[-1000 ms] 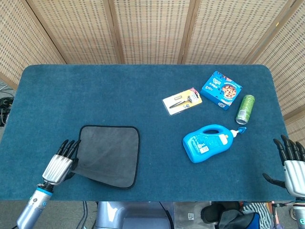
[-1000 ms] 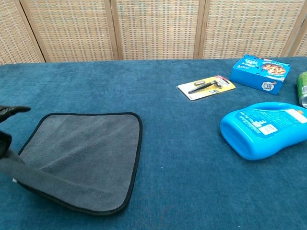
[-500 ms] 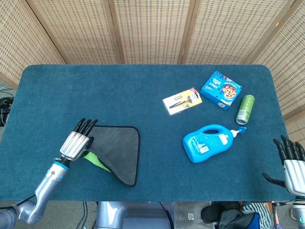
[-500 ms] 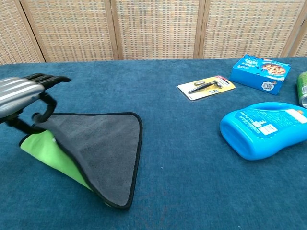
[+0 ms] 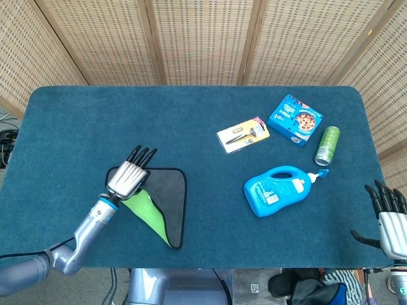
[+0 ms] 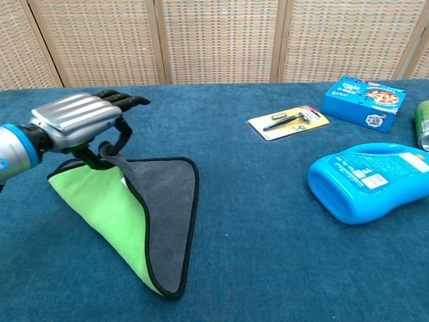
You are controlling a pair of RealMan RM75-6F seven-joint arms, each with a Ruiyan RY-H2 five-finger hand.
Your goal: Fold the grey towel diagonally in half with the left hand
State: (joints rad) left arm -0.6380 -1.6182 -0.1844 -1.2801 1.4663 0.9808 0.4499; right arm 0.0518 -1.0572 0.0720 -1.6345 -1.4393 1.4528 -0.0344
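The towel point(image 5: 166, 197) point(image 6: 167, 201) is grey on top and bright green underneath, and lies at the front left of the blue table. My left hand point(image 5: 129, 178) point(image 6: 82, 122) pinches one of its corners between thumb and a finger and holds it lifted above the cloth, so the green underside point(image 6: 107, 208) shows as a slanted flap. The other fingers point away from me. My right hand point(image 5: 389, 216) hangs at the table's front right edge, fingers spread, holding nothing; the chest view does not show it.
A blue detergent bottle point(image 5: 278, 189) point(image 6: 372, 180) lies right of centre. Behind it are a razor pack point(image 5: 243, 134) point(image 6: 288, 122), a blue box point(image 5: 295, 119) point(image 6: 364, 102) and a green can point(image 5: 327, 145). Wicker screens stand behind the table.
My left hand has carried the towel's near-left corner up and toward the far right. The cloth has turned over, exposing more of the green underside. The right hand has stayed still.
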